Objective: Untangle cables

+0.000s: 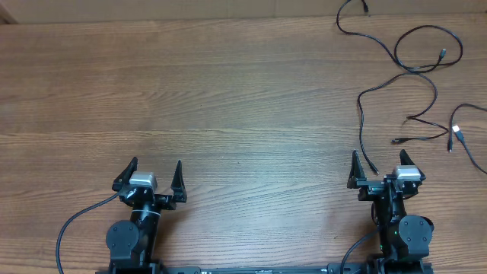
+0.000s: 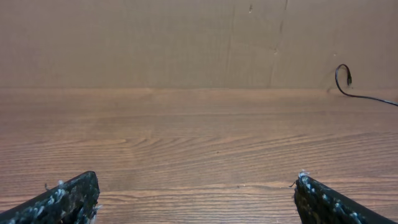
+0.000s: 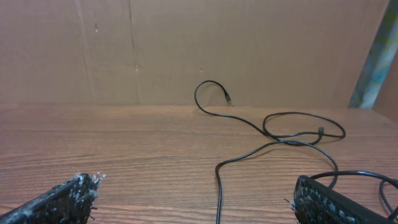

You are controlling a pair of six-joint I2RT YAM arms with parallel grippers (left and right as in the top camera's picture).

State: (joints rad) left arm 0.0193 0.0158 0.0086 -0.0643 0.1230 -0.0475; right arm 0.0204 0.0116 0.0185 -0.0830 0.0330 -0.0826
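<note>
Left gripper (image 1: 155, 166) sits at the near left of the wooden table (image 1: 228, 91). Its fingers are spread wide and hold nothing, with bare wood between them. Right gripper (image 1: 379, 160) sits at the near right, its fingers equally wide apart and holding nothing. The cables (image 1: 361, 114) lie loose on the right side of the table and loop toward the far right corner. One thin strand (image 3: 217, 186) runs near, ending between the right fingers without visibly touching either. Cardboard wall (image 2: 186, 37) stands behind the far edge.
</note>
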